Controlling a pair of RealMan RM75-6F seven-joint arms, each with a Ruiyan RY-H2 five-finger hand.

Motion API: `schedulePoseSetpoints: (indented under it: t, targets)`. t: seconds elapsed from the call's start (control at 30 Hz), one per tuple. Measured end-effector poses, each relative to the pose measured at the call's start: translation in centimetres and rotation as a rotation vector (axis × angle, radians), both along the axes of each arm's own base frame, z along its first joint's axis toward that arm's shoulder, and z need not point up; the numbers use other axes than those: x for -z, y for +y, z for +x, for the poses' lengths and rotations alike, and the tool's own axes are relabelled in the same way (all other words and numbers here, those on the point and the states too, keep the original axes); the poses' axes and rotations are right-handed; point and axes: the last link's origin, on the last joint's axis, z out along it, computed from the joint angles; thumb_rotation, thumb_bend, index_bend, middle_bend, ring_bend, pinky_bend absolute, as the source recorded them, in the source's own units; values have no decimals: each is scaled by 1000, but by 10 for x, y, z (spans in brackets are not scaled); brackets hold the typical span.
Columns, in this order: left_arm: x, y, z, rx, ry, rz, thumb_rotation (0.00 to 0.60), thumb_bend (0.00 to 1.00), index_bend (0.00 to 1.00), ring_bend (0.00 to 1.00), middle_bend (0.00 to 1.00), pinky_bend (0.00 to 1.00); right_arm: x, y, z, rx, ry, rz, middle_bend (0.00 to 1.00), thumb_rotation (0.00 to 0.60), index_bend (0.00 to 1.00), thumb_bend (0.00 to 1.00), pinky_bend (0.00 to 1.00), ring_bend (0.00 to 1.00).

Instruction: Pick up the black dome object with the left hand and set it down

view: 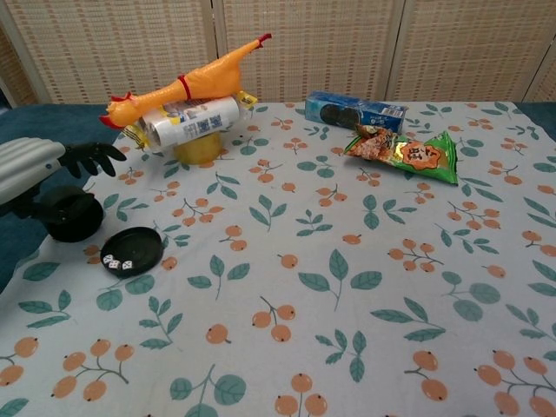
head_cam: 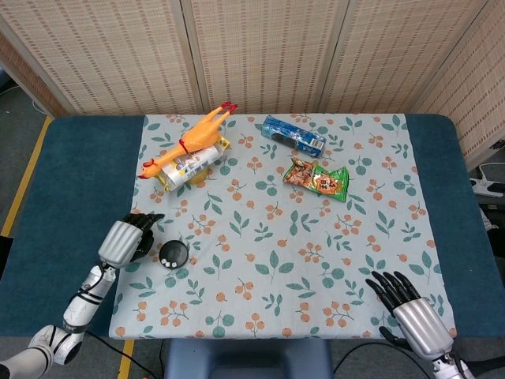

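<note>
The black dome object [view: 69, 217] is at the cloth's left edge, low over the table, tucked under my left hand [view: 39, 169]. That hand grips it from the left while its outer fingers [view: 94, 156] stretch out above it. In the head view, my left hand [head_cam: 125, 239] hides most of the dome. Just right of the dome lies its flat black base [view: 132, 251] [head_cam: 173, 254], uncovered, with small white dice on it. My right hand [head_cam: 412, 312] rests at the table's front right edge, fingers spread and holding nothing.
A yellow rubber chicken [head_cam: 189, 140] lies on a white can [view: 191, 120] at the back left. A blue cookie pack [head_cam: 293, 135] and a green snack bag [head_cam: 317, 179] sit at the back centre. A floral cloth [head_cam: 276, 260] covers the blue table [head_cam: 71, 181].
</note>
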Motion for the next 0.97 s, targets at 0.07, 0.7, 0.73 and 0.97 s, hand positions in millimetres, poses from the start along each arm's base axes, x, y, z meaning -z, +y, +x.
schedulePoseSetpoints:
  t: [0.07,0.7,0.73,0.97]
  targets:
    - [-1,-2,4,15,-20,3,600,513,106,191,218,274,0,0,0,0,-2,0,0,600,0,161,0,0]
    - [-80,-102,8,-110,-346,-72,600,381,0,0,0,106,-9,-1,0,-16,4,-81,0,600,0,161,0,0]
    - [-85,-116,0,-147,-319,-54,600,379,0,0,0,99,-10,-1,0,-17,7,-93,0,600,0,161,0,0]
    - [-87,-139,-23,-234,-62,3,600,379,0,0,0,92,-14,1,1,-19,0,-160,0,600,0,161,0,0]
